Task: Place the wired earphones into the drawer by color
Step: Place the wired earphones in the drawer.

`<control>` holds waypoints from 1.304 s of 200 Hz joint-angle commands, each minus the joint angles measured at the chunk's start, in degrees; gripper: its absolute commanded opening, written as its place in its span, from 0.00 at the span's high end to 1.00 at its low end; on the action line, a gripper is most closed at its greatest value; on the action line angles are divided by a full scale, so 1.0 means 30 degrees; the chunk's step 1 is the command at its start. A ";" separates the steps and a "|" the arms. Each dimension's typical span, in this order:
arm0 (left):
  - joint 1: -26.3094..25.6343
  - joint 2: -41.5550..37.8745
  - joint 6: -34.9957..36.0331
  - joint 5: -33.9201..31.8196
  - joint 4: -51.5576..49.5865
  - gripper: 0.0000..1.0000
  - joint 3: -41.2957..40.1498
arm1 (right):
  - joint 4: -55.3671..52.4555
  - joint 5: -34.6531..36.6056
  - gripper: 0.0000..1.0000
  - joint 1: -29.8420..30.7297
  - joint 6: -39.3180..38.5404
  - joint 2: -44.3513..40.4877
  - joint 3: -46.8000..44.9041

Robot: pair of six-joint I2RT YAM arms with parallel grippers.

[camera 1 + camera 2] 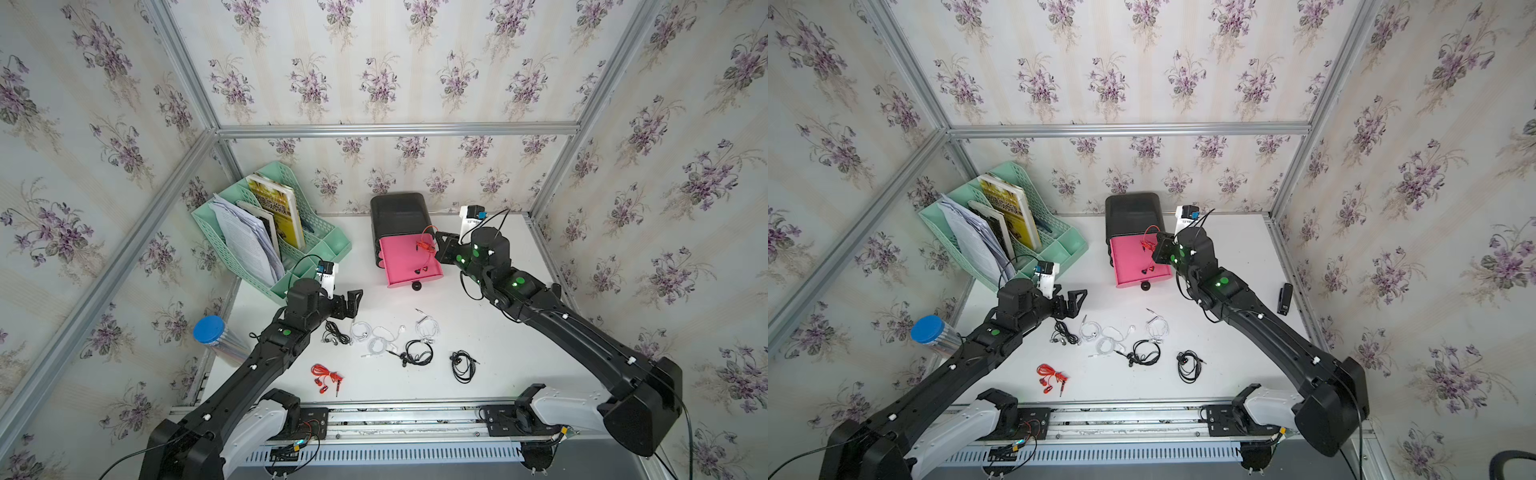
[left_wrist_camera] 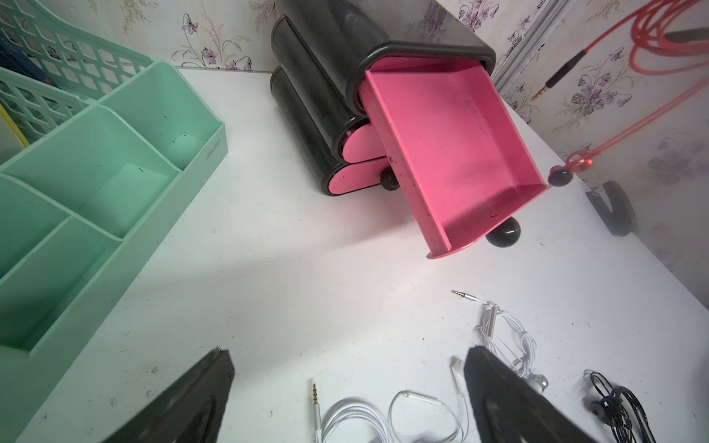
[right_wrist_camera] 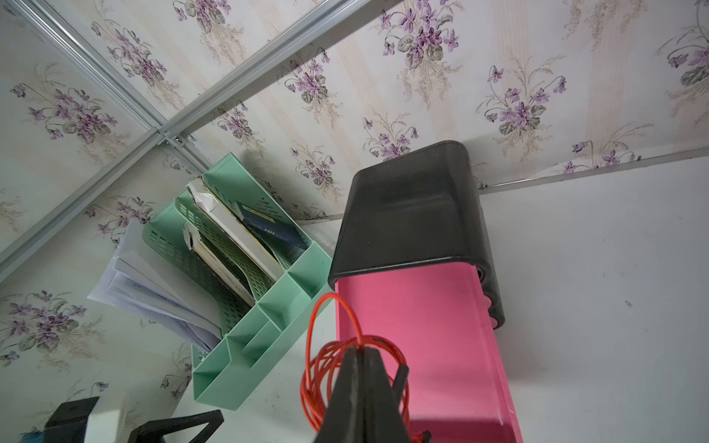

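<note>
Table (image 1: 478, 299): black cabinet (image 1: 397, 216), its pink drawer (image 1: 401, 266) open directly beneath right claw (image 3: 360, 360). Right claw pinched tight on red earphones (image 3: 326, 368); earbuds hang low over the drawer. Left claw (image 1: 353, 303) spread wide, holding nothing. White earphones (image 1: 376, 336) just below it, black earphones (image 1: 417, 353) and second red set (image 1: 324, 376) farther off.
</note>
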 commanded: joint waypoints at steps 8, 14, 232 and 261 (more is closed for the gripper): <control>-0.0006 -0.0031 0.0226 -0.0119 0.0059 0.01 0.0029 | 0.1279 0.0465 1.00 -0.0094 -0.0385 0.1221 0.0747; -0.0003 -0.0024 0.0235 -0.0097 0.0058 0.01 0.0055 | 0.1303 0.0512 1.00 -0.0105 -0.0440 0.1451 0.0943; -0.0001 0.0269 0.0217 -0.0062 0.0094 0.01 0.0107 | 0.2900 -0.1832 1.00 -0.0022 0.1438 0.6683 0.1209; -0.0009 0.0240 0.0208 -0.0061 0.0101 0.01 0.0103 | 0.3004 -0.2133 1.00 0.0180 0.1709 0.7382 0.1242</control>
